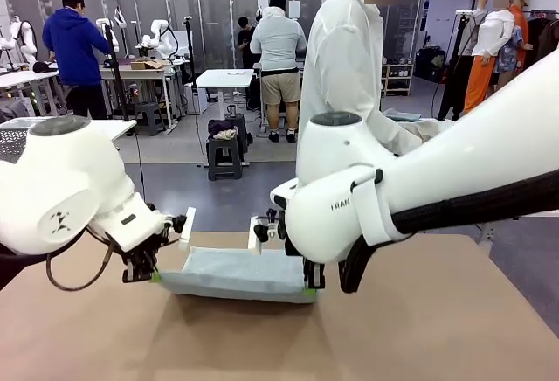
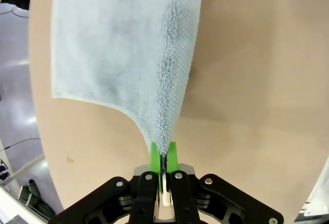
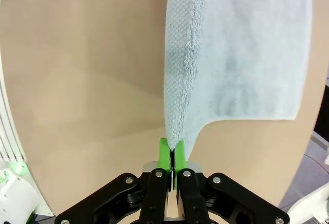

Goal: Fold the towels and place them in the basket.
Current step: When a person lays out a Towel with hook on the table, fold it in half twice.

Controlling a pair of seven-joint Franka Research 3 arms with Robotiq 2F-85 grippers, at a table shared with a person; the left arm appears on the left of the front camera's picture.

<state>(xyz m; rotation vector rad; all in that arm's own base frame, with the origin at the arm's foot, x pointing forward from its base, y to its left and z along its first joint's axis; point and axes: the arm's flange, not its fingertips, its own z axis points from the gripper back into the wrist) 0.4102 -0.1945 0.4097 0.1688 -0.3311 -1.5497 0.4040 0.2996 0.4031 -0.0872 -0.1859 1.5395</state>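
Note:
A pale blue-grey towel lies stretched across the brown table between my two grippers. My left gripper is shut on its near left corner, and the green pads pinch the terry edge of the towel. My right gripper is shut on the near right corner, where the green pads clamp the towel. The held near edge is lifted a little off the table while the rest lies flat. The basket is at the left edge of the front view, behind my left arm.
The brown table stretches wide in front and to the right. A person in a white shirt stands at the far side, just behind my right arm. Other people and tables stand farther back in the room.

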